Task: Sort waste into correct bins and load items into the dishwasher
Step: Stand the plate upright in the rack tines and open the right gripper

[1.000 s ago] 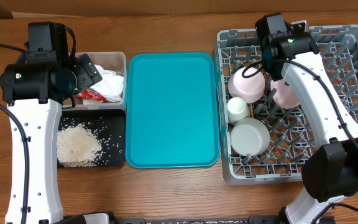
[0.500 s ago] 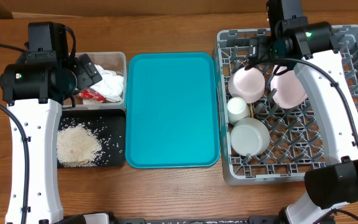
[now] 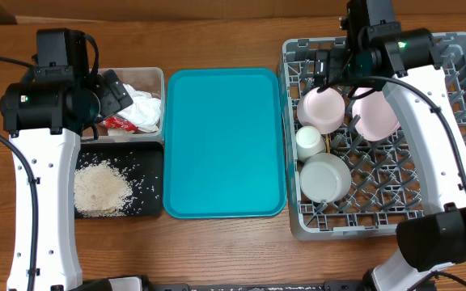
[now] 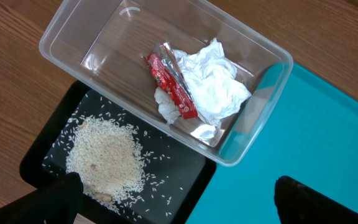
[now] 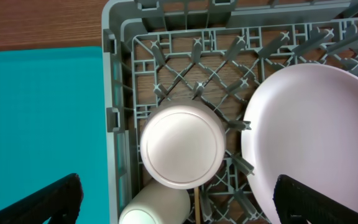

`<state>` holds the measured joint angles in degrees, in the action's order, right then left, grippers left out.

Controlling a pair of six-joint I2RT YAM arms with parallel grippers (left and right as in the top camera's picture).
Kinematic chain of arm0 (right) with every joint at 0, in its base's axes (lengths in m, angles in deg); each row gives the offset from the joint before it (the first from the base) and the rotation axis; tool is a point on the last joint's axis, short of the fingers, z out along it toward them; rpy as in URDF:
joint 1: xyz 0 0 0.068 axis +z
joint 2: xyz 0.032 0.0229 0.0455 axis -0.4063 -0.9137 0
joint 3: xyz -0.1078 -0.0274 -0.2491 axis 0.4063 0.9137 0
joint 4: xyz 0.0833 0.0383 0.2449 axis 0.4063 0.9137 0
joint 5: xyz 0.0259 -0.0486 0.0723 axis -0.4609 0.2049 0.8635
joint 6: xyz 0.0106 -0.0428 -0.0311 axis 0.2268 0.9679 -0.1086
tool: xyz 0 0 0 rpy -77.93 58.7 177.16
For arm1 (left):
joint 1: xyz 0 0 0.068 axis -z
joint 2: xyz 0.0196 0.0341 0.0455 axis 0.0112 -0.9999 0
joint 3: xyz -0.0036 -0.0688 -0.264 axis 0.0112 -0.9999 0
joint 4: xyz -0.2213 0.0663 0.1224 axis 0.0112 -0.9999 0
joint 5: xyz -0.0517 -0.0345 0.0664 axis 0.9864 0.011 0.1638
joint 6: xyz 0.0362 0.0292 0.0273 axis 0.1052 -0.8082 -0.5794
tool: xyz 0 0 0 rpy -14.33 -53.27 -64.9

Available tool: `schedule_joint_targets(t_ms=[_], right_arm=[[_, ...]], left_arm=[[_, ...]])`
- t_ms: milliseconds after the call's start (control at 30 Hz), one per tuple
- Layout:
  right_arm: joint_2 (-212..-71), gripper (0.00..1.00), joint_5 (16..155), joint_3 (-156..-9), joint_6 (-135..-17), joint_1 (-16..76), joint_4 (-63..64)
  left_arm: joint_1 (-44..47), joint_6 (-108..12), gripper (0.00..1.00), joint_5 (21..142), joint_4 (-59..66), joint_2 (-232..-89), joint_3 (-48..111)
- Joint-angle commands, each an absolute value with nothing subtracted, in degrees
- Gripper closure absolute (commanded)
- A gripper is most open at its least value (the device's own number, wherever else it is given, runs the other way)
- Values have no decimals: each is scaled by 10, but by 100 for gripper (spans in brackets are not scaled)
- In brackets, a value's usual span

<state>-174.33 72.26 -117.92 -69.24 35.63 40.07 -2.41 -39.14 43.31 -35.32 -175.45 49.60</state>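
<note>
The clear tub (image 3: 140,78) holds the white tissue (image 4: 213,81) and the red wrapper (image 4: 173,87). Beside it, the black tray (image 4: 179,180) carries the heap of rice (image 4: 104,155). My left gripper (image 4: 179,205) hovers open above these bins, holding nothing. In the grey dish rack (image 3: 459,210) a pink plate (image 5: 316,130) leans on its edge, next to an upturned whitish bowl (image 5: 182,146), a small white cup (image 5: 157,205), a thin chopstick (image 5: 197,205) and a second bowl (image 3: 325,178). My right gripper (image 5: 179,208) hangs open above the bowl and plate, touching neither.
A flat teal tray (image 3: 225,141) lies between the bins and the rack with nothing on it. The rack's upright pegs (image 5: 197,62) stand around the dishes. Wooden table (image 3: 233,242) shows in front of and behind everything.
The right gripper has moved left above the plate and bowl, with its jaws spread wider. The left arm has not moved.
</note>
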Motion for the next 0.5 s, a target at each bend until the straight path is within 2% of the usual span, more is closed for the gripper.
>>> schedule_joint_targets(t_ms=[0,267,467], right_arm=[[-1724,0,728,-1193,-694,355,400],[-1651,0,727,-1193,-694,355,400],[-1534,0,727,-1193,-694,355,400]], left_arm=[[-23,-390,0,434,-353,-1756,498],[-23,-390,0,434,-353,-1756,498],[-23,-390,0,434,-353,-1756,498]])
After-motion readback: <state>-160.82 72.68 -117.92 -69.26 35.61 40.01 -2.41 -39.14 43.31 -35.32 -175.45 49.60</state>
